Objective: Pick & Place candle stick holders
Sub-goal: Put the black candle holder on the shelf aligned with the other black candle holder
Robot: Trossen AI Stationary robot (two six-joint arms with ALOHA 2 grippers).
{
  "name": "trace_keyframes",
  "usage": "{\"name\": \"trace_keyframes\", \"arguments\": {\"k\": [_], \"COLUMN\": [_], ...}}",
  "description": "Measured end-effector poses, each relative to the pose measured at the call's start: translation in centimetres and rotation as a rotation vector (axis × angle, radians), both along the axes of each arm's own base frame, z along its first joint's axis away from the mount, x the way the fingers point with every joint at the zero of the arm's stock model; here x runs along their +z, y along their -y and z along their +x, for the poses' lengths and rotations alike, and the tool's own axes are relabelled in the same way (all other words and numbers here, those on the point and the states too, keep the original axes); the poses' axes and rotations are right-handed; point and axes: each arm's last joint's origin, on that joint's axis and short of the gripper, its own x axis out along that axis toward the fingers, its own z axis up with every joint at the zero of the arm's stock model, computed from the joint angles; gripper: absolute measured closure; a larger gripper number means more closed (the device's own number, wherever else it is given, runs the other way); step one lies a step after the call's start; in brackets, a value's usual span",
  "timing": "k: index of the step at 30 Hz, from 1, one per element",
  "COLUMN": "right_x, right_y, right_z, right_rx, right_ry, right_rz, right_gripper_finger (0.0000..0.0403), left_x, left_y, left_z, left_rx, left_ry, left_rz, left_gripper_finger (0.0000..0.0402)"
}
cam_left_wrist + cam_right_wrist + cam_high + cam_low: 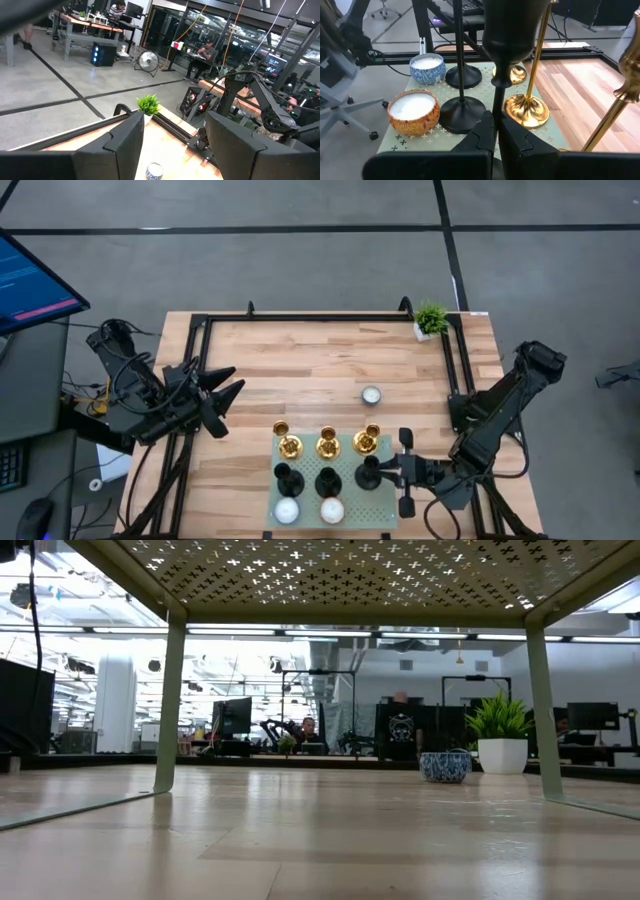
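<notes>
Three gold candle stick holders (pixel 327 444) and three black ones (pixel 288 477) stand in two rows on a pale green perforated stand (pixel 305 523) at the table's near middle. My right gripper (pixel 383 471) reaches in from the right and is shut on the rightmost black holder (pixel 507 35). In the right wrist view, the other black holders (pixel 462 112) and a gold one (pixel 527 110) stand by their round bases on the stand. My left gripper (pixel 235 382) is open and empty above the table's left part. My right gripper pinches the black holder's slim stem (pixel 496 102) between its two fingers (pixel 482 135), below the cup. The fingers come in about level from the table's right side and lie across the stem. The holder stands upright; the fingers hide its base.
Two candle tins, orange (pixel 413 112) and blue-white (pixel 427 67), sit on the stand's near row. Another small tin (pixel 371 394) sits on the bare wood mid-table. A green potted plant (pixel 430 318) stands at the far right corner. A black rail frame (pixel 330 316) runs round the table.
</notes>
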Motion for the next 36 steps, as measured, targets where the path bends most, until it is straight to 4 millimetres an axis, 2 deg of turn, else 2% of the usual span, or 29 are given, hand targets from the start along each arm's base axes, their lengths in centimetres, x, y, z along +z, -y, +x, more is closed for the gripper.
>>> {"name": "trace_keyframes", "arguments": {"k": [22, 31, 36], "right_x": [-0.27, -0.23, -0.23], "right_y": [0.49, 0.42, 0.43], "right_z": [0.72, 0.75, 0.76], "right_rx": [0.055, 0.065, 0.064], "right_ry": [-0.043, -0.041, -0.040], "right_rz": [0.017, 0.028, 0.028], "right_gripper_finger": [0.0380, 0.0389, 0.0372], "left_x": [0.00, 0.00, 0.00], "left_y": [0.00, 0.00, 0.00], "left_z": [0.00, 0.00, 0.00], "left_rx": [0.000, 0.000, 0.001], "left_ry": [0.000, -0.017, -0.017], "left_rz": [0.000, 0.024, 0.024], "left_gripper_finger": [0.0190, 0.0190, 0.0190]}}
